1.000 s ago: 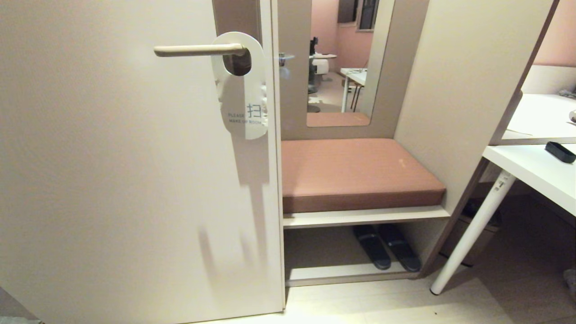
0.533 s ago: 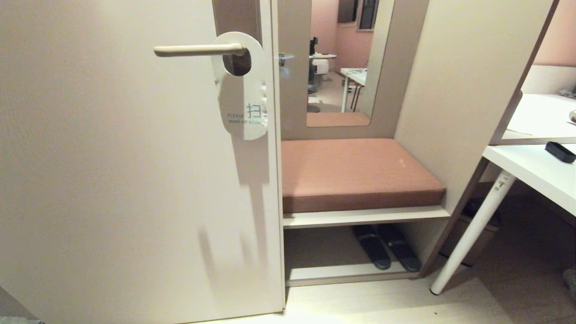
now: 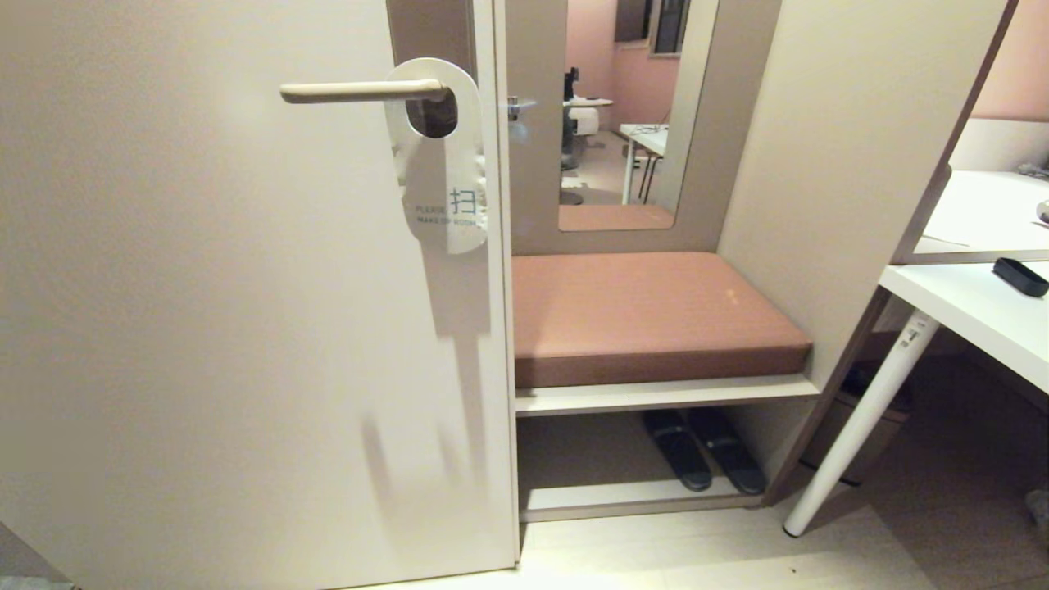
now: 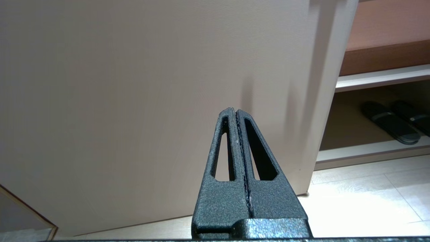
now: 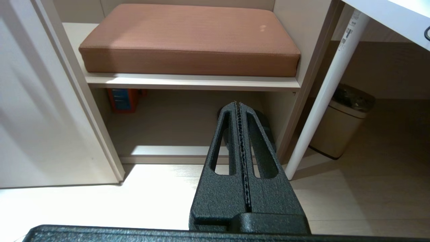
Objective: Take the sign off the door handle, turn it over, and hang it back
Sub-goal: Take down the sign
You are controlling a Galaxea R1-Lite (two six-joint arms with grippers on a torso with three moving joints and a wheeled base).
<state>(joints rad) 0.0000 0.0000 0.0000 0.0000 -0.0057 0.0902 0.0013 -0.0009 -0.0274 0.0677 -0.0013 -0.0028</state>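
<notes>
The sign (image 3: 443, 164) hangs by its round hole on the door handle (image 3: 361, 91), white "MAKE UP ROOM" side facing me, at the top of the head view. The handle is a cream lever on a brownish backplate (image 3: 430, 33) near the door's right edge. Neither arm shows in the head view. My left gripper (image 4: 235, 112) is shut and empty, low down and facing the bare lower part of the door (image 4: 134, 84). My right gripper (image 5: 238, 105) is shut and empty, pointing at the open shelf under the bench.
Right of the door stands a bench with a brown cushion (image 3: 647, 315); dark slippers (image 3: 701, 451) lie on the shelf below. A mirror (image 3: 631, 106) is above it. A white desk (image 3: 975, 311) with a slanted leg stands far right, a bin (image 5: 342, 124) beneath.
The sign's lower end has swayed very slightly on the handle. Nothing else has visibly changed in the head view.
</notes>
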